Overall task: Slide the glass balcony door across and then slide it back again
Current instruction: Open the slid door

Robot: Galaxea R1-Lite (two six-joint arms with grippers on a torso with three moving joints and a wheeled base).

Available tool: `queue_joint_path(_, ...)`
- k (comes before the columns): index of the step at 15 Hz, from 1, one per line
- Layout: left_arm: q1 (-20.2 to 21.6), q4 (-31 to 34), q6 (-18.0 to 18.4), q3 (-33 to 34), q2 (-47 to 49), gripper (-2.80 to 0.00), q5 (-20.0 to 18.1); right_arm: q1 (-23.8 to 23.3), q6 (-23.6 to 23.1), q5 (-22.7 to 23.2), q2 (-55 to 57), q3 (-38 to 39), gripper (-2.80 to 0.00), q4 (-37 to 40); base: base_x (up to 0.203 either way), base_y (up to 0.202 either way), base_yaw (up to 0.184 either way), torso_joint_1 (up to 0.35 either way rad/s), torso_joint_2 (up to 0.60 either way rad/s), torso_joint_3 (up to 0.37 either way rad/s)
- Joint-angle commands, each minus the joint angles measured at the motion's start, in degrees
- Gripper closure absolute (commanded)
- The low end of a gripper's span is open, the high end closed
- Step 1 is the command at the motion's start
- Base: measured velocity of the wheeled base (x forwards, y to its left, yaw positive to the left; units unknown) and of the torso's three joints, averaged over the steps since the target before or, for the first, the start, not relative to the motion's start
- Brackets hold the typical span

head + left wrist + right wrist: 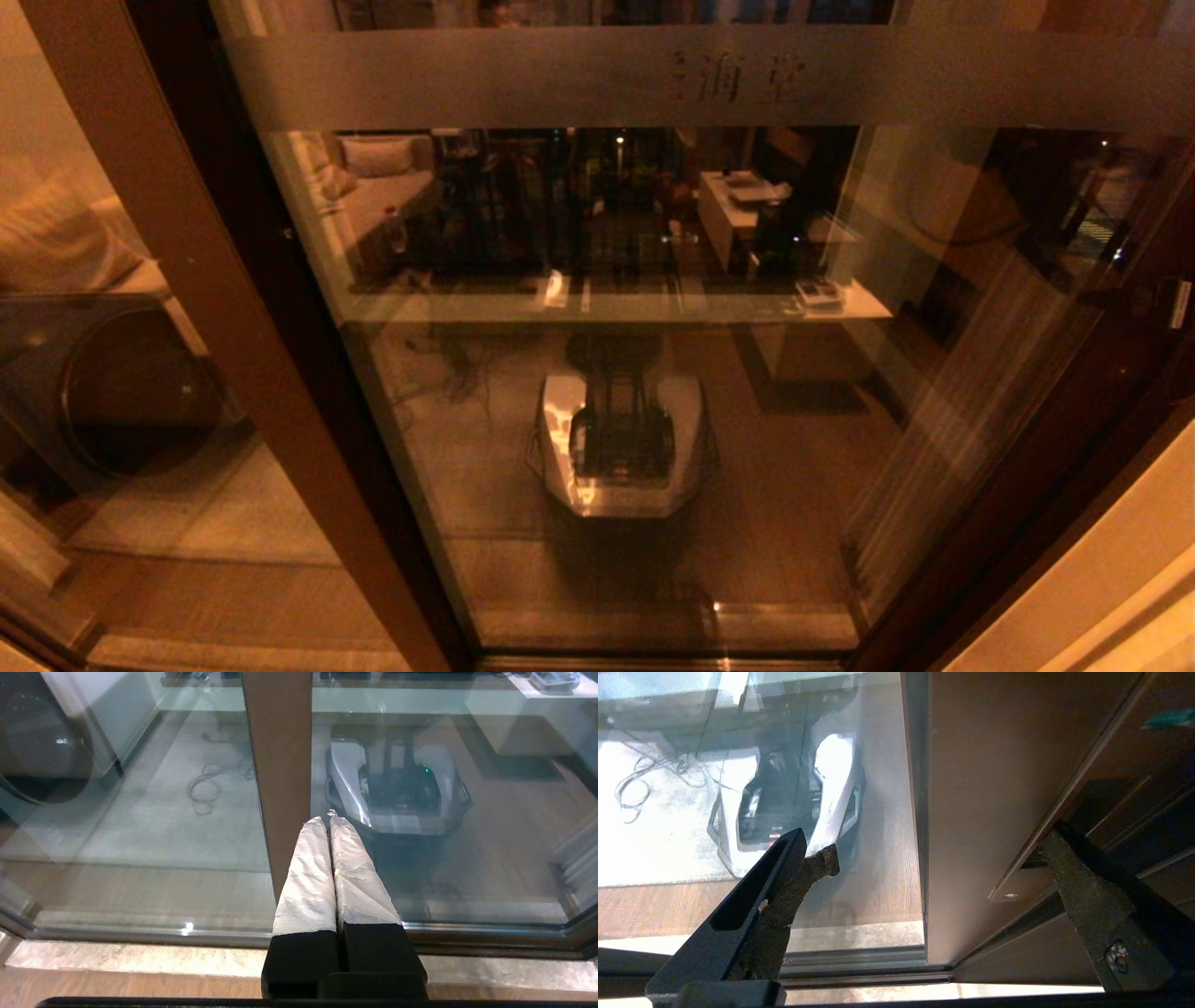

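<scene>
The glass balcony door [803, 439] fills the head view, with its frosted band [523, 79] across the top and a brown stile [201, 308] on the left. Part of my right arm shows there. In the left wrist view my left gripper [327, 821] is shut and empty, its taped fingers [308, 877] pressed together low in front of a brown stile [280, 760]. In the right wrist view my right gripper [941, 843] is open astride the door's other stile [976, 802]. One finger [784, 886] is before the glass; the other finger [1083, 891] sits at the recessed handle slot [1017, 886].
A dark round-fronted appliance [121, 392] stands behind the left-hand panel. The glass mirrors my own base [621, 439]. The floor track [859, 973] and a stone sill [140, 956] run along the bottom. A pale wall [1111, 588] closes the right side.
</scene>
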Motion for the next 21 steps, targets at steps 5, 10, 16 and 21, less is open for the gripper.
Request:
queue_joint_path(5, 0.02, 0.03, 0.0, -0.01, 0.07, 0.0, -0.02, 1.22, -0.17, 0.19, -2.25, 1.98, -2.8, -0.08, 0.0, 0.0, 0.0, 0.0, 0.0, 0.0)
queue_joint_path(10, 0.02, 0.03, 0.0, -0.01, 0.07, 0.0, -0.02, 1.69, -0.26, -0.01, -2.27, 2.34, -2.8, -0.08, 0.0, 0.0, 0.0, 0.0, 0.0, 0.0)
queue_joint_path(16, 0.02, 0.03, 0.0, -0.01, 0.07, 0.0, -0.02, 3.89, -0.35, -0.13, -4.23, 5.23, -2.8, -0.08, 0.0, 0.0, 0.0, 0.0, 0.0, 0.0)
queue_joint_path(21, 0.02, 0.03, 0.0, -0.01, 0.07, 0.0, -0.02, 6.44, -0.35, -2.47, -5.43, 6.11, -2.8, -0.08, 0.0, 0.0, 0.0, 0.0, 0.0, 0.0)
